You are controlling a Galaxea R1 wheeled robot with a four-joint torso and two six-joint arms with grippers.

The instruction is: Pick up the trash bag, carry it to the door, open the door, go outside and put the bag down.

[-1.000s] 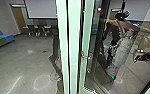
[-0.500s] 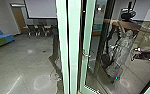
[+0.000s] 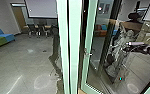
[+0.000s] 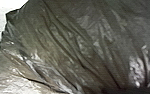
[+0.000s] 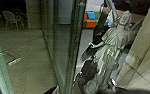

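I see the trash bag (image 4: 78, 45) close before my left gripper; I cannot tell that gripper's opening or hold, nor the right gripper's (image 3: 128, 46).

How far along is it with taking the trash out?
Pickup looks done: the dark trash bag looms large in the left wrist view. In hand, apparently, is the door: its handle and green frame are ahead; I can't tell how far open. Going out and setting the bag down seem left, since the sofa suggests the robot is indoors.
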